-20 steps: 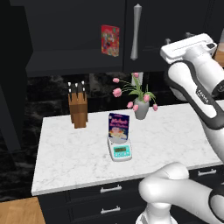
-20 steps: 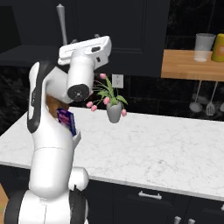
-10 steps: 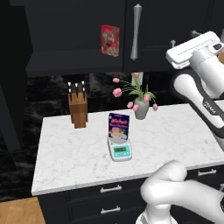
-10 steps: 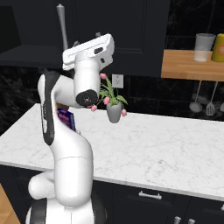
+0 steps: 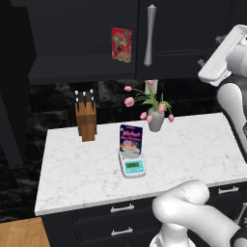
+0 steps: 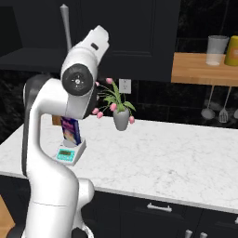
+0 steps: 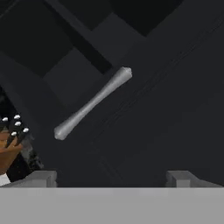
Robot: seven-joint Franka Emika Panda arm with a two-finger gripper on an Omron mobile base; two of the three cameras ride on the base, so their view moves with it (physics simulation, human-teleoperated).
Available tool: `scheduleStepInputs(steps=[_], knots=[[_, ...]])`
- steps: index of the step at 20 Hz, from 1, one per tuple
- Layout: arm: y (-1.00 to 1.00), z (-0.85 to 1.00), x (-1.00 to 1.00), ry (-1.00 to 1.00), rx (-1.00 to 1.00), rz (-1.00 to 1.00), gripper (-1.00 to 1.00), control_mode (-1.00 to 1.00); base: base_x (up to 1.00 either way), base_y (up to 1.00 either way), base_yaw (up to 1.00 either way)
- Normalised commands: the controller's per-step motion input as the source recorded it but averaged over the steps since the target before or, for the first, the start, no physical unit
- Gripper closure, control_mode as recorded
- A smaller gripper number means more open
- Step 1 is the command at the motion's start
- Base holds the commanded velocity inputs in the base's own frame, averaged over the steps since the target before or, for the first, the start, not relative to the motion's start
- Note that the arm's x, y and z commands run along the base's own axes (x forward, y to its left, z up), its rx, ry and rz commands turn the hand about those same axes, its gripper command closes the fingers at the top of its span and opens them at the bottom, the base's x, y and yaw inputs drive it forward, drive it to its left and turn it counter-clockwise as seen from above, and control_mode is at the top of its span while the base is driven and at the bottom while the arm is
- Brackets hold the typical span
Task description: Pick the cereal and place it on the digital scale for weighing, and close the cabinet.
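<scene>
Since a second ago your arm has drawn back, away from the cabinet (image 5: 87,38), and the wrist has turned so that the hand (image 7: 111,177) now looks at the door panel and its silver bar handle (image 7: 92,103); nothing on the tabletop (image 5: 193,144) has shifted. Your hand is released, its two fingertips (image 7: 41,177) spread wide at the bottom of the hand view with nothing between them, and the handle lies slantwise ahead of them, apart from both.

The cereal (image 5: 130,141) stands upright on the digital scale (image 5: 132,166), at the back of its platform, with the teal display facing the front edge of the tabletop. You see the same pair in the right base view, the cereal (image 6: 70,130) partly behind your arm and the digital scale (image 6: 69,152) beneath it.

The knife block (image 5: 86,118) stands to the left of the scale, the vase of pink tulips (image 5: 153,114) behind it to the right. A red cereal box (image 5: 121,44) stands on the cabinet shelf.
</scene>
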Motion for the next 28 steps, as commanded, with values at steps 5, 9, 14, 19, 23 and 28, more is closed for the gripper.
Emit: scheduleStepInputs(steps=[5, 9, 14, 19, 23, 28], knots=[[0.07, -0.14, -0.56, 0.18, -0.74, 0.00, -1.00, -1.00, 0.00, 0.00, 0.00], [0.60, -1.00, -0.01, 0.40, -0.62, 0.05, -1.00, -1.00, 0.00, 0.00, 0.00], [0.84, -0.70, 0.00, 0.09, -0.15, 0.09, -1.00, -1.00, 0.00, 0.00, 0.00], [0.69, -0.54, 0.02, -0.10, -0.03, 0.07, -1.00, -1.00, 0.00, 0.00, 0.00], [0.47, -0.88, 0.10, -0.19, 0.06, 0.10, -1.00, -1.00, 0.00, 0.00, 0.00], [0.30, -0.15, -0.04, -0.06, 0.03, 0.07, -1.00, -1.00, 0.00, 0.00, 0.00]])
